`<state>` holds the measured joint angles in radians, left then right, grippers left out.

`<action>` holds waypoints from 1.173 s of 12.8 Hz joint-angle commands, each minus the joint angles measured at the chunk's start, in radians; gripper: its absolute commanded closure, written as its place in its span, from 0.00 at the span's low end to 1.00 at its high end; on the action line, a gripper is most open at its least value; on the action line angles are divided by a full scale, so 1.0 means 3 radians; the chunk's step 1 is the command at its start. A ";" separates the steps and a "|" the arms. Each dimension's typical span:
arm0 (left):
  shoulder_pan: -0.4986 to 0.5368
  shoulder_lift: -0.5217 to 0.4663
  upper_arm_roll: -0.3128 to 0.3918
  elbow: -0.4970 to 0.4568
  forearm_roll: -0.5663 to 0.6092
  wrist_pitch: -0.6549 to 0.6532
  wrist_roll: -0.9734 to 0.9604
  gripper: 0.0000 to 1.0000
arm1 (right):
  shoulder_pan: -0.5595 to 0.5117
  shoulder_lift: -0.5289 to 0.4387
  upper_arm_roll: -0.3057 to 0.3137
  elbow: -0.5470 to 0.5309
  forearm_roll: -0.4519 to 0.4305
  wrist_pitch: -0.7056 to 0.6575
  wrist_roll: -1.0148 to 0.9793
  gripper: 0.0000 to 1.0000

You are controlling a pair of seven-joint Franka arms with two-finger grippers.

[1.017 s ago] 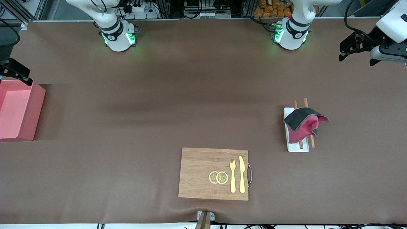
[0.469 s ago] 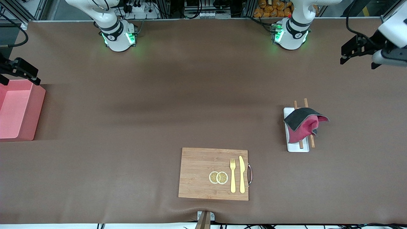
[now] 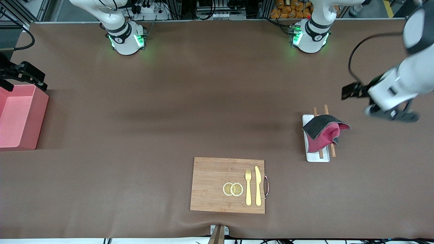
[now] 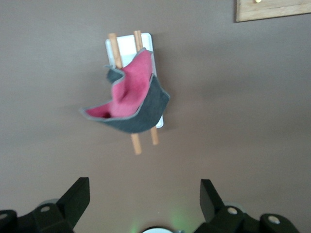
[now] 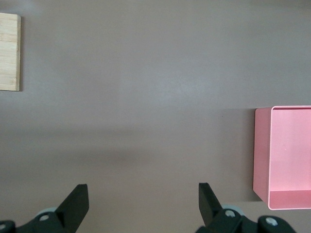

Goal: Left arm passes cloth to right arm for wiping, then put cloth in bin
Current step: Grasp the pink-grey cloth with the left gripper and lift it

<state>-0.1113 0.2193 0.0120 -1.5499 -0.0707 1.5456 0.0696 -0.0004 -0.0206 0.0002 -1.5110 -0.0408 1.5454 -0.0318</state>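
**Both grippers open and empty, cloth lying on the tray**

Fingers of the left gripper are standing spread wide apart, with nothing between them; in the left wrist view only bare brown table covering is showing in the gap. Fingers of the right gripper are likewise standing wide apart and are holding nothing.

Moving downward and inward, the left gripper is hanging in the air over the table at the left arm's end, near the cloth but apart from it. The right gripper is hanging at the right arm's end of the table, over the edge of the bin that lies farthest from the front camera.

The cloth is lying crumpled on the white tray, draped over two wooden chopsticks that are resting along the tray. Its dark grey face is showing on top, with the crimson-pink face folding out beneath it, and one corner is spilling off the tray toward the left arm's end.

The bin, a pink box with straight walls, is sitting on the table with nothing visible inside it. A wooden cutting board is lying nearer to the front camera than the tray, carrying two lemon slices, a yellow fork and a yellow knife.
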 commanded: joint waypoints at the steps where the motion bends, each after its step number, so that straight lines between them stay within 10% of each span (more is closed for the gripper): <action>1: 0.0187 0.0337 -0.0014 0.0013 -0.0249 0.0200 0.0070 0.00 | 0.0006 -0.0013 -0.0016 -0.0015 -0.0002 -0.0023 0.0050 0.00; 11: 0.0315 0.0895 -0.0025 -0.0152 -0.0378 0.0616 0.0116 0.00 | 0.0001 0.0043 -0.0016 -0.0015 0.0008 -0.0120 0.0050 0.00; 15: 0.0320 0.0946 -0.0025 -0.0162 -0.0378 0.0611 0.0131 0.52 | -0.0009 0.0048 -0.0021 -0.0005 0.0028 -0.0135 0.0040 0.00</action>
<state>-0.0177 0.5049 0.0021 -1.5939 -0.1610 1.7212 0.0847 -0.0009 -0.0050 -0.0052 -1.5162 -0.0408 1.5131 -0.0308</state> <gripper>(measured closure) 0.322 0.000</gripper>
